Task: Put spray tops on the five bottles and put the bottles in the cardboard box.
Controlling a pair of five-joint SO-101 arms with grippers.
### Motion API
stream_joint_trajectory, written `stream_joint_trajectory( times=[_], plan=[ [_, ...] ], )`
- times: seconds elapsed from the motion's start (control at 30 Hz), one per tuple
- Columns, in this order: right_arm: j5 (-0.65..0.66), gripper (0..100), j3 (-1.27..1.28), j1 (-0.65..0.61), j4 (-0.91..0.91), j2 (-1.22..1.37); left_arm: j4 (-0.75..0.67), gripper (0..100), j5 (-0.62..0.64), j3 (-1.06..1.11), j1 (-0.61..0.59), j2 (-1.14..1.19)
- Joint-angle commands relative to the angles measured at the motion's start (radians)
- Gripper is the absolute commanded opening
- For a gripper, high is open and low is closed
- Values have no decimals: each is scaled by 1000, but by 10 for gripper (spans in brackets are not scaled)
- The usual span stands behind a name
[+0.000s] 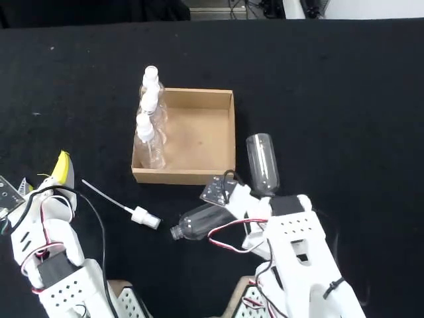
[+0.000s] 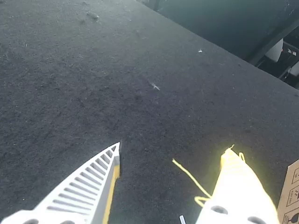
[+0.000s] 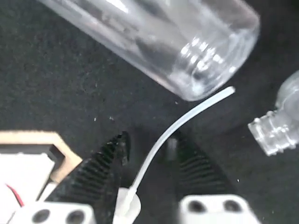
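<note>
R gripper (image 3: 148, 139) jaws close on a spray top (image 3: 187, 116), its tip just beside a lying bottle (image 3: 187, 46); L gripper (image 2: 174, 149) jaws spread over tabletop (image 2: 93, 70).

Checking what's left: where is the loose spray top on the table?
High view: the spray top lies on the table in front of the cardboard box's near-left corner, left of the uncapped bottle lying on its side.

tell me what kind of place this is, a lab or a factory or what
Probably a robotics lab bench, not a factory line: a black cloth-covered table, a small left arm and right arm with exposed wiring, and loose cables past the far edge.
</note>
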Motion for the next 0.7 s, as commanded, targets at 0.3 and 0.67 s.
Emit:
stream_joint_trajectory(
  times=[0.3, 0.67],
  plan=[
    [34, 10, -185, 252, 60, -28, -25, 231, 5, -64, 1, -3],
    [32, 10, -530, 338, 273, -28, -25, 231, 5, -65, 1, -3]
  ],
)
